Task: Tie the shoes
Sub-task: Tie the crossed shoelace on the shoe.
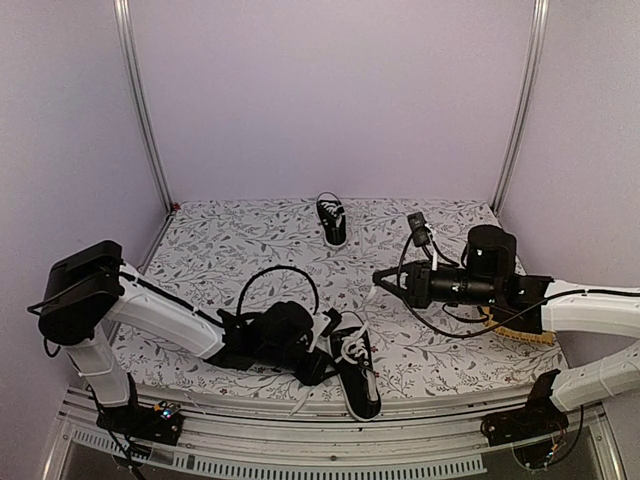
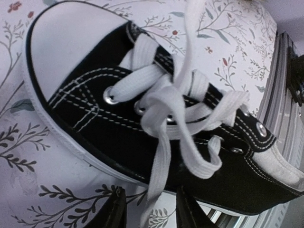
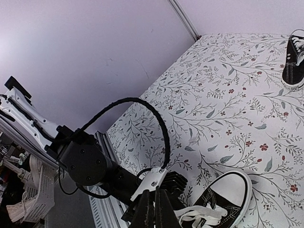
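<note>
Showing black canvas sneaker, flat white laces

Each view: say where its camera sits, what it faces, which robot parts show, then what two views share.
Top external: above, behind; looks down on table; left arm, right arm.
Left wrist: over near shoe, close; left gripper at bottom.
Right wrist: faces left arm, far shoe; right gripper at bottom.
Shared by all: near shoe.
</note>
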### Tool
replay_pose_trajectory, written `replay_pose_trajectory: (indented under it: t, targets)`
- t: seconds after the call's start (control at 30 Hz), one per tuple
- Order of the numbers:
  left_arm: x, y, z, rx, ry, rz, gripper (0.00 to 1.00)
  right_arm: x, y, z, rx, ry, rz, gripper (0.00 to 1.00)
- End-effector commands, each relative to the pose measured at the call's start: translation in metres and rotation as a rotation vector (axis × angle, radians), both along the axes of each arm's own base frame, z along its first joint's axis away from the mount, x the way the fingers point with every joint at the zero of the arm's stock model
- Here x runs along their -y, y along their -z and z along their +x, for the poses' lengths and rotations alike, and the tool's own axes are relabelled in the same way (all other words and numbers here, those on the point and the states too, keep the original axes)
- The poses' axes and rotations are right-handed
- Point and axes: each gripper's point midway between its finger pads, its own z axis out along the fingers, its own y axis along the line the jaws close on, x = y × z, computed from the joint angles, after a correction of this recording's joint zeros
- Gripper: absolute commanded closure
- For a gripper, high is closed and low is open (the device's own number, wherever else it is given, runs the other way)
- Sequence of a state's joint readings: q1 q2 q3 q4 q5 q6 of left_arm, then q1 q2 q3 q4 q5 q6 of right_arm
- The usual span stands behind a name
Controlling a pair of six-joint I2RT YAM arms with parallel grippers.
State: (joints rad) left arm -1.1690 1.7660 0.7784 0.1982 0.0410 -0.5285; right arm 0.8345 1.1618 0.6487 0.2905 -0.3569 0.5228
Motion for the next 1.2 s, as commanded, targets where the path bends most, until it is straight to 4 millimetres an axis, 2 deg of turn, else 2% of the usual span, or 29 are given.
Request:
replay_pose_trajectory:
  t: [0.0, 0.13, 0.17, 0.3, 0.47, 0.6, 0.73, 1.03, 1.1, 1.17]
  targets:
    - [0.002, 0.019, -0.006, -0.008, 0.007, 0.053, 0.72, 0.010, -0.009, 0.006, 0.039, 0.046, -0.013, 0.98]
    - [0.000, 0.023, -0.009, -0.015, -0.004, 0.069, 0.97, 0.018, -0.011, 0.010, 0.051, 0.080, -0.034, 0.98]
    - [-0.001, 0.022, -0.009, -0.010, -0.012, 0.070, 1.00, 0.022, -0.010, 0.012, 0.051, 0.100, -0.045, 0.98]
    - [-0.017, 0.006, -0.003, 0.026, -0.083, 0.075, 1.00, 0.048, 0.003, 0.031, 0.041, 0.240, -0.165, 0.98]
    - [-0.033, -0.009, -0.006, 0.028, -0.115, 0.052, 1.00, 0.099, 0.013, 0.055, 0.034, 0.443, -0.301, 0.98]
    - [-0.044, -0.015, -0.009, 0.022, -0.131, 0.055, 1.00, 0.135, 0.014, 0.065, 0.028, 0.552, -0.346, 0.98]
    - [-0.051, -0.016, -0.013, 0.012, -0.134, 0.051, 1.00, 0.158, 0.018, 0.071, 0.018, 0.619, -0.386, 0.98]
    - [-0.065, -0.012, -0.023, -0.019, -0.133, 0.062, 1.00, 0.203, 0.036, 0.077, -0.042, 0.760, -0.467, 0.98]
    - [-0.066, -0.013, -0.024, -0.023, -0.129, 0.059, 1.00, 0.202, 0.035, 0.075, -0.052, 0.742, -0.442, 0.98]
    - [-0.062, -0.018, -0.022, -0.011, -0.118, 0.049, 1.00, 0.184, 0.025, 0.068, -0.034, 0.646, -0.375, 0.98]
